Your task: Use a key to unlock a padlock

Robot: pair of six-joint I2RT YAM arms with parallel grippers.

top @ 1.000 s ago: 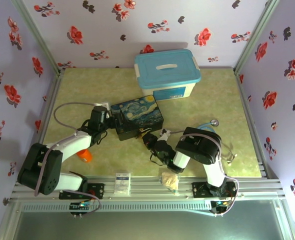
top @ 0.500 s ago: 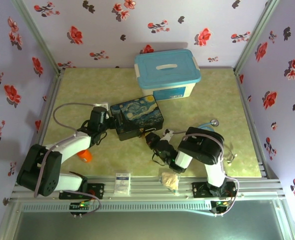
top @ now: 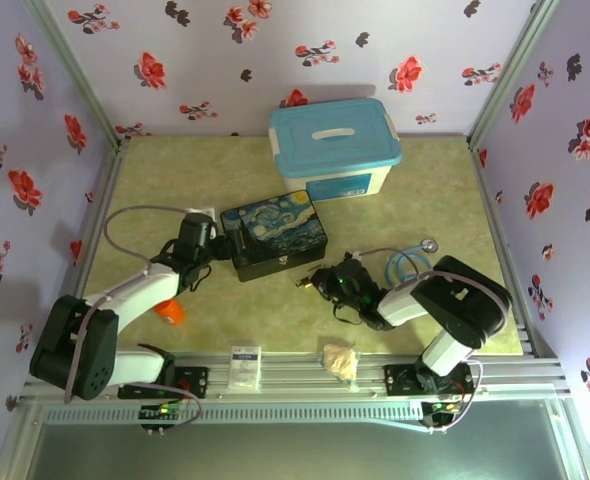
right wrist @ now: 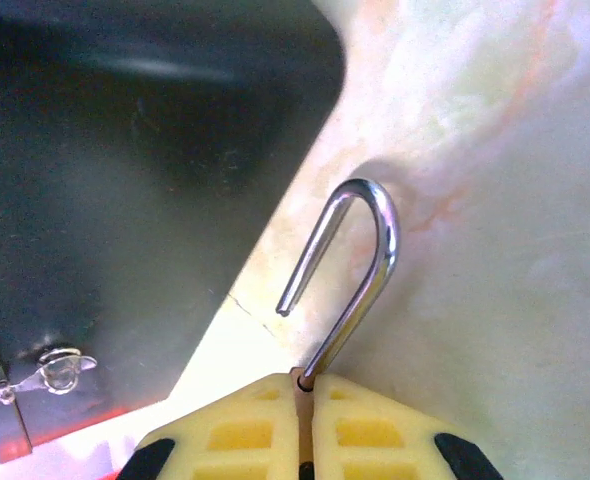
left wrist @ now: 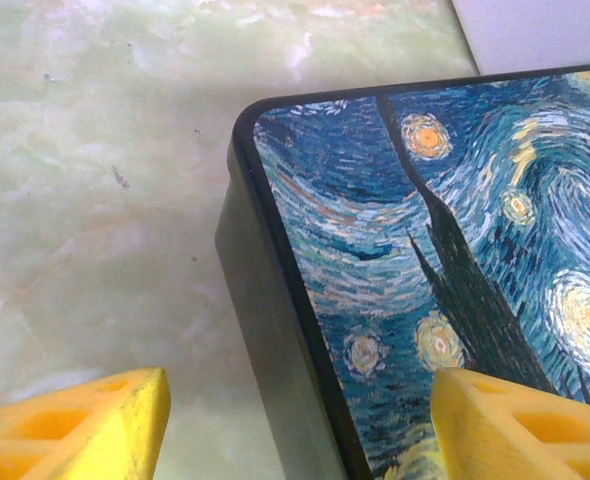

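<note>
Your right gripper [right wrist: 303,388] is clamped tight on the padlock [right wrist: 358,298], and its thin shiny U-shackle pokes out ahead, beside the tin [right wrist: 125,150] and its dark wall. Meanwhile your left gripper [left wrist: 300,415] is spread wide, straddling the swirl-painted lid's rounded corner.

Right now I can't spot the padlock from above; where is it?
In the right wrist view, the padlock is pinched in the right end effector, its silver shackle poking out beside the painted tin's dark wall.

Open silver shackle of the padlock [right wrist: 373,285] jutting from the right gripper's [right wrist: 303,395] closed yellow fingers [right wrist: 235,430], just beside the dark tin [right wrist: 125,180].
</note>
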